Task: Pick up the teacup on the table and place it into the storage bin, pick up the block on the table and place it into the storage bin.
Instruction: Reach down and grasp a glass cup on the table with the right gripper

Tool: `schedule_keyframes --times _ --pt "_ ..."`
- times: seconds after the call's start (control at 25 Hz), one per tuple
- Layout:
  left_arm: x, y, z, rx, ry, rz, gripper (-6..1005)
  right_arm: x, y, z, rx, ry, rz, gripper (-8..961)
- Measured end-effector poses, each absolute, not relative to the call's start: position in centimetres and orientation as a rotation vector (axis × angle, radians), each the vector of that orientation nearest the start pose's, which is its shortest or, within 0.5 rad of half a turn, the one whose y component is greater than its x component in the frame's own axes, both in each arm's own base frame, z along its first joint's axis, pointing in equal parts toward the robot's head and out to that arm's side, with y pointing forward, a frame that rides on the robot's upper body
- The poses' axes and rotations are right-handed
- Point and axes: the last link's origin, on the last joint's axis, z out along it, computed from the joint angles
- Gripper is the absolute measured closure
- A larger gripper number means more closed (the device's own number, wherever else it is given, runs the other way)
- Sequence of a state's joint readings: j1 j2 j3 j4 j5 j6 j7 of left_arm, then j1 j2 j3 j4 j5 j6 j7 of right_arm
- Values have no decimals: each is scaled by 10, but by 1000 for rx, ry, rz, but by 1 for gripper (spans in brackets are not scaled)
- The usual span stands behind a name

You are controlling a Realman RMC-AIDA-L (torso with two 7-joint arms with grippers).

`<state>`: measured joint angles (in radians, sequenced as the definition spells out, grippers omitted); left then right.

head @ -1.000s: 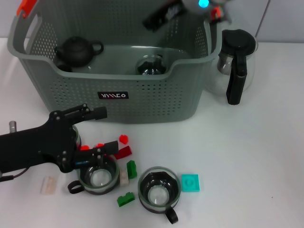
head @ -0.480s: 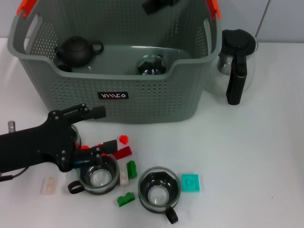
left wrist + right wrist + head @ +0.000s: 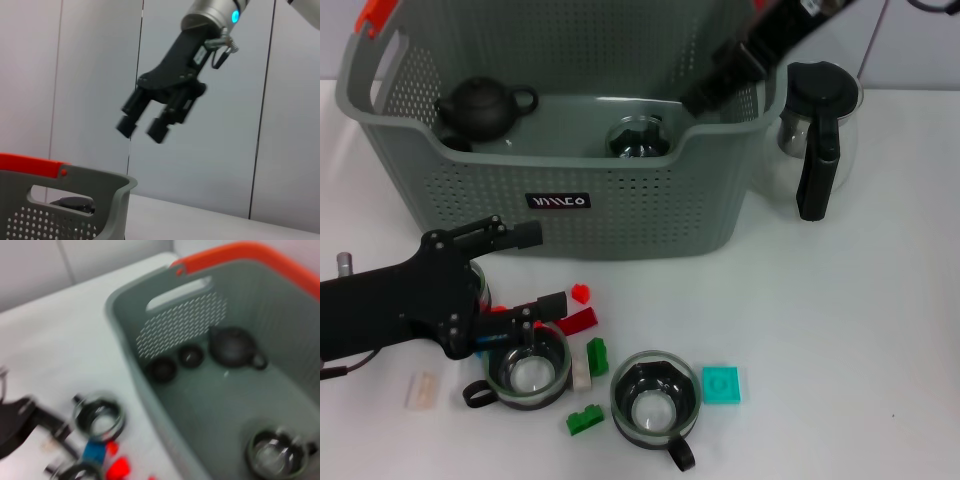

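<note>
Black and low over the table's left side, the left gripper (image 3: 535, 268) had its fingers spread wide and empty, one prong by the front wall of the storage bin (image 3: 560, 205), the other reaching over the rim of the near teacup (image 3: 525, 368). That glass cup sat upright on the table in front of the bin, mouth to the ceiling, its dark handle sticking out toward the robot's left. By my reading the step in hand was the first teacup pick, not yet closed; the next move called for the prongs to settle lower, straddling the cup wall, then to close and lift clear of the loose pieces crowding it.

Just beside it lay the blocks: a red block (image 3: 577, 321) with its long axis slanting across the table, and a green block (image 3: 597, 355) lying roughly front to back. A second teacup (image 3: 653, 398) stood upright next along, handle pointing toward the robot, with a flat teal block (image 3: 721, 384) beside it.

Up at the right, the right gripper (image 3: 145, 126) hung above the bin's far right corner, fingers apart, holding nothing. A glass pot (image 3: 817, 135) stood outside the bin.
</note>
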<state>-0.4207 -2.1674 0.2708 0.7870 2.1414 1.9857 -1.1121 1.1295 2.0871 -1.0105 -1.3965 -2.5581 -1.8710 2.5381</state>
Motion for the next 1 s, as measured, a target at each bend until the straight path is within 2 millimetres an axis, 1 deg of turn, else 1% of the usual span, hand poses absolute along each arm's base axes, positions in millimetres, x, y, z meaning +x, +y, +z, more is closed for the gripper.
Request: schedule_keyframes --times 0.16,0.36,0.56,0.88,1.0 --pt "-276 257 30 -2634 -348 -1004 170 4 374 53 -2855 559 -330 301" --pt "-275 257 30 -2633 -347 -1006 170 14 362 35 -2870 525 -516 300" --pt "-275 257 30 -2632 -346 -1007 170 20 354 19 -2885 507 -621 301" --pt "-274 258 29 -2630 -339 -1014 170 39 336 -14 -2921 540 -751 301" --pt "-274 258 29 -2631 -339 -1014 170 49 330 -32 -2910 522 -789 300"
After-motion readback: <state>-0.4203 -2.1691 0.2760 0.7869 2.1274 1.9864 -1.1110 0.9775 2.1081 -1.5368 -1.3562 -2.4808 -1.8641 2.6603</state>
